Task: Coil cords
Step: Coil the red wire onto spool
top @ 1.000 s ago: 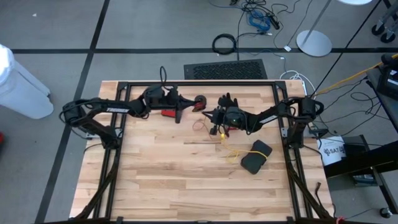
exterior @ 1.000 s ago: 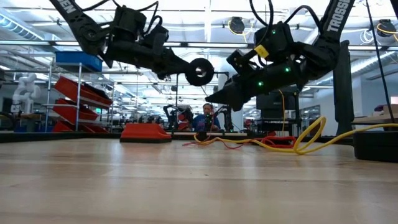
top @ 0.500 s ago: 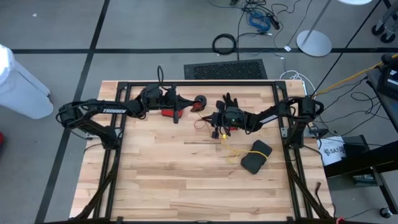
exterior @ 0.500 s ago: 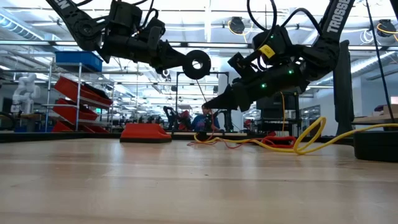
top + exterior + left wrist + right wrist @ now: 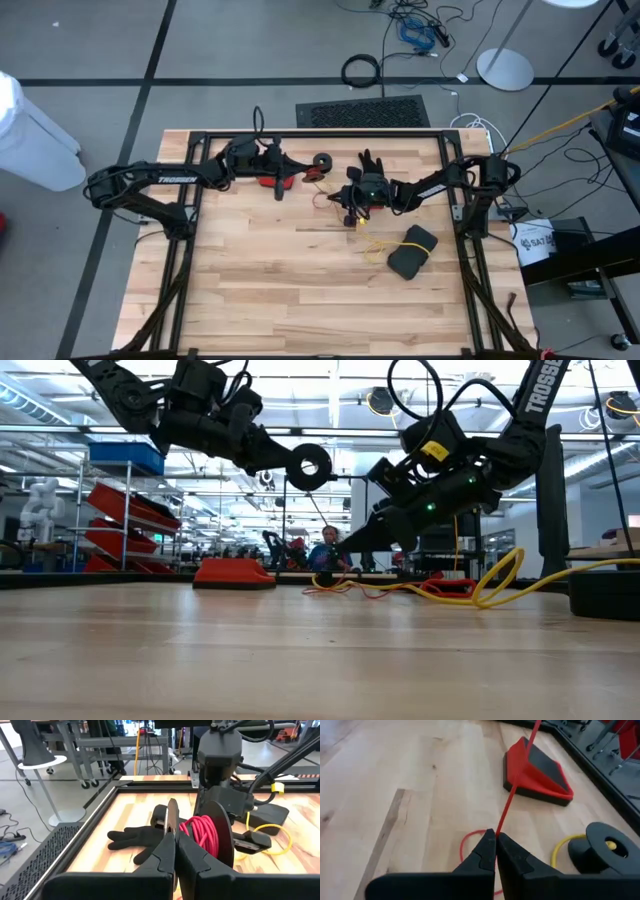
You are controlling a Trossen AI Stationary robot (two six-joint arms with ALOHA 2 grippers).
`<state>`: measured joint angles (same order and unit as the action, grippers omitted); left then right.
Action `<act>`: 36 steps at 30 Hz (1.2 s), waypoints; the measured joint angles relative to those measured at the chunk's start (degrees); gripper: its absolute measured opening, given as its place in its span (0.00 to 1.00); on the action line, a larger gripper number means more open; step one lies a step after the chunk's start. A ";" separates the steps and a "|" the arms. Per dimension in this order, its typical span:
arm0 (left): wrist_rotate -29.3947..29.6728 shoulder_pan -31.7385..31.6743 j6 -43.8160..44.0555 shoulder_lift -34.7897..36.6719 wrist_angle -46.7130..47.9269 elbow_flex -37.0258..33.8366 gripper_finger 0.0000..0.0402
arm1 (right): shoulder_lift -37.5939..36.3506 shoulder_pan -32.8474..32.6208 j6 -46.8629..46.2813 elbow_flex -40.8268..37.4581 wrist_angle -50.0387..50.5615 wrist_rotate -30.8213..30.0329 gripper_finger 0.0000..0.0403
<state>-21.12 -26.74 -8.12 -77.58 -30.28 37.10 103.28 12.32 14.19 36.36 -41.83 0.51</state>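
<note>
My left gripper [image 5: 318, 163] hangs over the far half of the table [image 5: 300, 290], left of centre, its fingers [image 5: 167, 852] pressed together on the rim of a black reel [image 5: 309, 465] wound with the red-orange cord [image 5: 204, 834]; the low view shows that reel held up in the air, well clear of the wood. Just beside the gripper, a red wedge-shaped block [image 5: 272, 181] sits on the table beneath my left forearm. From the reel the red-orange cord runs in a taut line down to my right gripper [image 5: 347, 205], which is near the table's middle, tilted down toward the surface. Its fingers [image 5: 485, 852] are closed tight on the thin cord, and past the pinch a loose loop of it lies on the wood. A black glove [image 5: 135, 839] lies flat on the table at the far edge, just beyond my right gripper. The second black reel [image 5: 607, 847] rests on the table close to my right gripper, with the yellow cord [image 5: 560, 852] trailing from it in slack curls across the boards. Further right lies a dark pouch [image 5: 411, 250].
</note>
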 joint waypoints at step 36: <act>-1.34 -0.04 -3.16 4.63 3.82 0.16 0.02 | 0.04 0.60 -2.11 -0.03 4.32 -0.06 0.00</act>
<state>-22.46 -26.79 -11.28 -72.95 -26.46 37.26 103.33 12.92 12.08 36.33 -37.51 0.45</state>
